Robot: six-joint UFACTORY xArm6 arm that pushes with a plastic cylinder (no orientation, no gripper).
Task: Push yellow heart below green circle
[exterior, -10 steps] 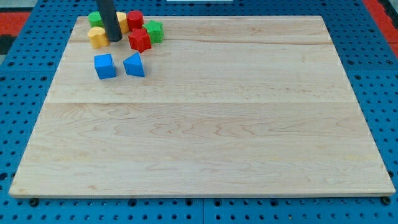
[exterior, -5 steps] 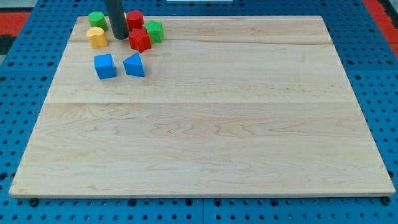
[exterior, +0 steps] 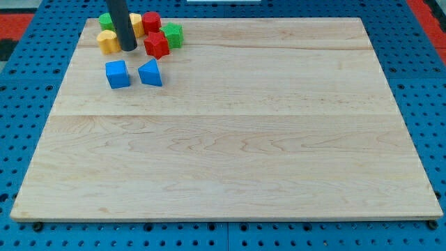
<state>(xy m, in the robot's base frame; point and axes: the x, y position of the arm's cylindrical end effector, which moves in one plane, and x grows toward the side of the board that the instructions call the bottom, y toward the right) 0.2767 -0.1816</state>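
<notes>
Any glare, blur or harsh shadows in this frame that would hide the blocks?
Camera view: even, soft light, no glare on the wooden board; blocks look sharp. Only my rod hides things, covering part of the green circle; my tip sits beside the yellow heart.

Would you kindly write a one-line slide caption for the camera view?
My tip sits just right of the yellow heart, below the partly hidden green circle, amid clustered blocks at the board's top-left.
</notes>
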